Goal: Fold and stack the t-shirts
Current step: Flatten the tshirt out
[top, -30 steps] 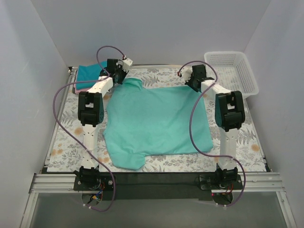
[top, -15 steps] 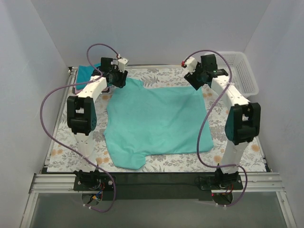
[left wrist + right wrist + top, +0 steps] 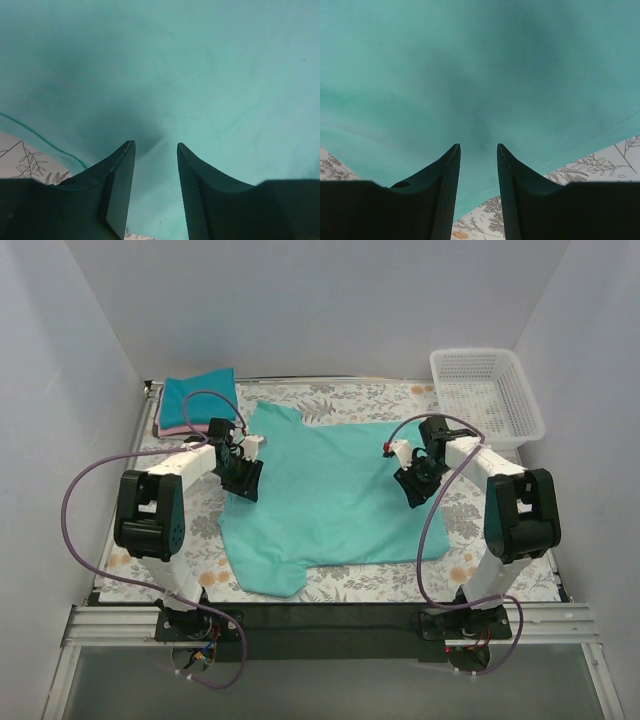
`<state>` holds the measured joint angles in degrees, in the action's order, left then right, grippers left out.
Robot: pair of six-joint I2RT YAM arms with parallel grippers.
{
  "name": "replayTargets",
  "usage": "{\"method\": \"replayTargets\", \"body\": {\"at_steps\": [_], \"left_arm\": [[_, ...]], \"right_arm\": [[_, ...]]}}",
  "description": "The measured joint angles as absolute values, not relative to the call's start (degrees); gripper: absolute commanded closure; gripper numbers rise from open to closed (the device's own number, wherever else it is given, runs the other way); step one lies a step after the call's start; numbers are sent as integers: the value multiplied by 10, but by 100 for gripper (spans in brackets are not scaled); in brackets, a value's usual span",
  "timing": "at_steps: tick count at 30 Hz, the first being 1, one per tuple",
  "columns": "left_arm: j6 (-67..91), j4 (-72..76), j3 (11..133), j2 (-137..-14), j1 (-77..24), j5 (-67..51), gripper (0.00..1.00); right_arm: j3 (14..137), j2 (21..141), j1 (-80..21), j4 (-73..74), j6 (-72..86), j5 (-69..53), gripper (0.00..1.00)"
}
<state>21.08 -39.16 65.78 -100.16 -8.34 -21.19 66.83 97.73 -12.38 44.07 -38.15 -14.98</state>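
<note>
Both grippers are pointing down at the sea-green t-shirt [image 3: 330, 495], lying spread flat on the floral surface [image 3: 350, 400]. The left gripper [image 3: 243, 480] is sitting near its left edge and the right gripper [image 3: 411, 488] near its right. Both pairs of jaws are standing narrowly parted, holding nothing. The light, limp cloth is probably best pinched at the hems.

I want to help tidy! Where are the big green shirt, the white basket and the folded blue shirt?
big green shirt [image 3: 335, 495]: top view, middle of its body.
white basket [image 3: 475, 353]: top view, far rim.
folded blue shirt [image 3: 198, 395]: top view, upper face.

Lab cell: white walls [image 3: 330, 300] and aluminium rail [image 3: 110, 625].
</note>
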Motion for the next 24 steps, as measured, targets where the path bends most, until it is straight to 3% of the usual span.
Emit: {"method": "replayTargets", "body": {"at_steps": [6, 12, 16, 17, 21, 24], "left_arm": [[228, -392, 704, -1078, -83, -190, 65], [245, -401, 891, -1209, -83, -186, 66], [238, -401, 1005, -1280, -83, -190, 62], [231, -401, 1011, -1282, -83, -193, 54], [189, -418, 969, -1239, -77, -234, 50], [132, -444, 863, -1118, -73, -274, 50]], "right_arm": [[682, 1050, -124, 408, -361, -122, 67], [808, 1141, -122, 394, -338, -84, 68], [887, 1190, -119, 368, -336, -69, 62], [891, 1192, -118, 364, -339, -70, 60], [858, 1136, -116, 373, -354, -91, 58], [790, 1031, -122, 385, -363, -105, 60]]}}
